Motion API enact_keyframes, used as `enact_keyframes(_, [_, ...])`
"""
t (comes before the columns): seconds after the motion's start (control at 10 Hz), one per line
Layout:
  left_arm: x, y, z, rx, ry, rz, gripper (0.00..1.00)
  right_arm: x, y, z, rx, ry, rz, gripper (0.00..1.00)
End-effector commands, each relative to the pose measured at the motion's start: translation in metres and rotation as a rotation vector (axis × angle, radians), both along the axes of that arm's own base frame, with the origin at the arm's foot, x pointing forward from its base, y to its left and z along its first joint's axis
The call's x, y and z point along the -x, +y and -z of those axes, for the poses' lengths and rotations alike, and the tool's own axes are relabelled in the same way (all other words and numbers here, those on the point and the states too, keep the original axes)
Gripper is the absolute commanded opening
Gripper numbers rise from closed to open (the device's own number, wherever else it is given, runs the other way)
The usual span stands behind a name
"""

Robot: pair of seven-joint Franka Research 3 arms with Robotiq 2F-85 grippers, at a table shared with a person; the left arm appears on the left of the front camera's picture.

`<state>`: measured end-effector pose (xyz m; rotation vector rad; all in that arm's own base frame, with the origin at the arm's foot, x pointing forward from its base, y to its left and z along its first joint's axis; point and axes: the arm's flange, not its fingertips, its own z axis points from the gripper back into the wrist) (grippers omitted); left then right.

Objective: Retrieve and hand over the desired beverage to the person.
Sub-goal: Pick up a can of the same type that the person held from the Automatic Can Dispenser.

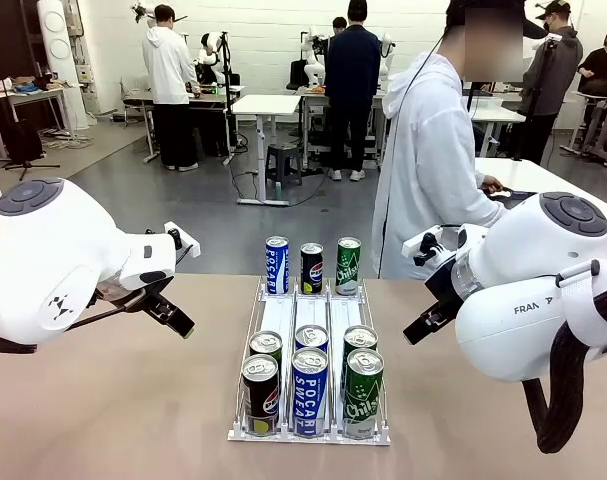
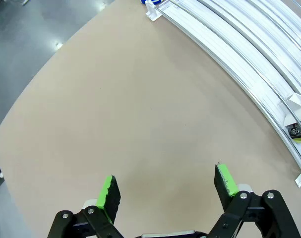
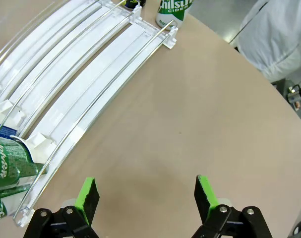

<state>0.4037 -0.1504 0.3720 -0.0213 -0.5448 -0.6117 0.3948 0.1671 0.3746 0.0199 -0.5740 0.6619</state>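
A white three-lane rack (image 1: pixel 310 318) stands mid-table with several cans. At its far end are a blue Pocari can (image 1: pixel 276 265), a Pepsi can (image 1: pixel 312 268) and a green Chilsung can (image 1: pixel 349 266). At the near end each lane holds two cans, the front ones being Pepsi (image 1: pixel 261 394), Pocari (image 1: pixel 309 392) and Chilsung (image 1: pixel 363 394). The person (image 1: pixel 428 160) in a white hooded jacket stands at the far right side, a flat black tray (image 1: pixel 515 195) at the hand. My left gripper (image 2: pixel 167 191) hangs open over bare table left of the rack (image 2: pixel 249 64). My right gripper (image 3: pixel 146 196) is open over the table right of the rack (image 3: pixel 81 94).
The brown table (image 1: pixel 133 400) has free room on both sides of the rack. The right wrist view catches a green can (image 3: pixel 11 161) at the rack's near end, a Chilsung can (image 3: pixel 174 11) at the far end and the person's jacket (image 3: pixel 281 34). Other people and tables stand far behind.
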Motion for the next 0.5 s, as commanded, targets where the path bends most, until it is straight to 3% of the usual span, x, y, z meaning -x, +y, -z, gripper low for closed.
enact_keyframes(0.0, [0.000,0.000,0.000,0.000,0.000,0.000,1.00,0.000,0.000,0.000,0.000,0.000,0.000,1.00])
enact_keyframes(0.1, [0.000,0.000,0.000,0.000,0.000,0.000,1.00,0.000,0.000,0.000,0.000,0.000,0.000,1.00])
enact_keyframes(0.2, [0.023,0.015,-0.040,0.025,-0.090,-0.004,1.00,0.025,0.001,-0.049,0.021,-0.102,0.020,1.00])
enact_keyframes(0.3, [0.042,0.021,-0.081,0.015,-0.130,-0.006,1.00,0.041,-0.003,-0.097,0.028,-0.140,0.046,1.00])
enact_keyframes(0.4, [0.050,0.027,-0.124,-0.014,-0.147,0.014,1.00,0.050,-0.012,-0.157,0.027,-0.128,0.061,1.00])
